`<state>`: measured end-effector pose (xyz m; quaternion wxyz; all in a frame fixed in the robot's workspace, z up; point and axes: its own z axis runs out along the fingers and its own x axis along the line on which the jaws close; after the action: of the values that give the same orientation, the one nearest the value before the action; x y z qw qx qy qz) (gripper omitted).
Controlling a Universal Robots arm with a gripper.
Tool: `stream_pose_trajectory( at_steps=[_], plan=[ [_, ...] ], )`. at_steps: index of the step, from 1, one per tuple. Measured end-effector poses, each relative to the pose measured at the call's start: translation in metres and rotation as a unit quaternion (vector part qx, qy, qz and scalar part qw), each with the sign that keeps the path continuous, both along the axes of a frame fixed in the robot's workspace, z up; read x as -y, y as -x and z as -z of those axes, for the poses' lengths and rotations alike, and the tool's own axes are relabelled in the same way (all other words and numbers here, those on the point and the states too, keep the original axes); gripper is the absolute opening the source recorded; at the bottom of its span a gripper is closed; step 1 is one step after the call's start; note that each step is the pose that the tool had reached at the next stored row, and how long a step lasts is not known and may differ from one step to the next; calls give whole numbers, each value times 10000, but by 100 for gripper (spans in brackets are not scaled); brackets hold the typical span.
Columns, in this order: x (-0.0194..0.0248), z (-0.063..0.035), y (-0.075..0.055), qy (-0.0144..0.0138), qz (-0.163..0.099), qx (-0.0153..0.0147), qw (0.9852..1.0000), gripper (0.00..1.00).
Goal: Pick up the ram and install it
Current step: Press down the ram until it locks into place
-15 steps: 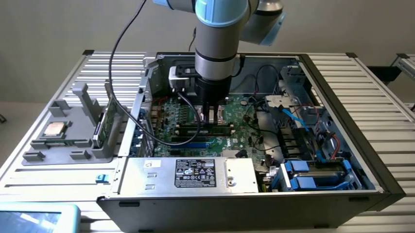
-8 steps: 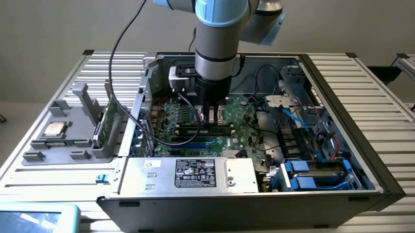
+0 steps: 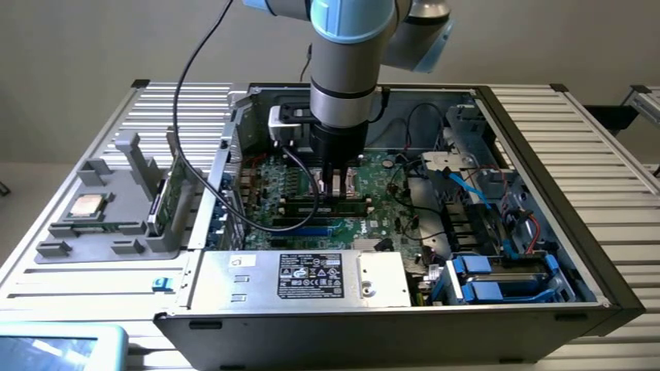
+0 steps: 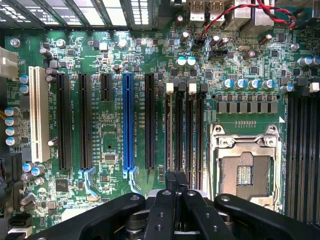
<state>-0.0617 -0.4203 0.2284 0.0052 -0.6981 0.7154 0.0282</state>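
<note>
The arm reaches straight down into the open computer case (image 3: pixel 577 255), with the gripper (image 3: pixel 338 195) low over the motherboard (image 3: pixel 387 209), at the memory slots (image 4: pixel 182 135) just on the exterior view's near side of the empty processor socket (image 4: pixel 245 167).

In the wrist view the gripper's (image 4: pixel 176 181) two dark fingers (image 4: pixel 171 179) are drawn close together, not holding the ram (image 4: pixel 176 131). The stick shows edge-on as a thin dark line running away from the fingertips along one of the slots, between white latch tabs at the far end. Whether it is fully seated cannot be told.

In the exterior view the ram (image 3: pixel 351 203) appears as a long dark strip lying across the board under the gripper.

Outside the case, on the exterior view's left, a grey parts holder (image 3: pixel 108 220) sits on the slatted table (image 3: pixel 93 278). It carries a square silver processor chip (image 3: pixel 85 206) and an upright green expansion card (image 3: pixel 165 197).
</note>
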Motion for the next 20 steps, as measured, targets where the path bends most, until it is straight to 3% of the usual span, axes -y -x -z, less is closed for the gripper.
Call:
stream_pose_trajectory(
  at_steps=[20],
  plan=[
    [0,28,0,0,0,0,10000,9]
  ],
)
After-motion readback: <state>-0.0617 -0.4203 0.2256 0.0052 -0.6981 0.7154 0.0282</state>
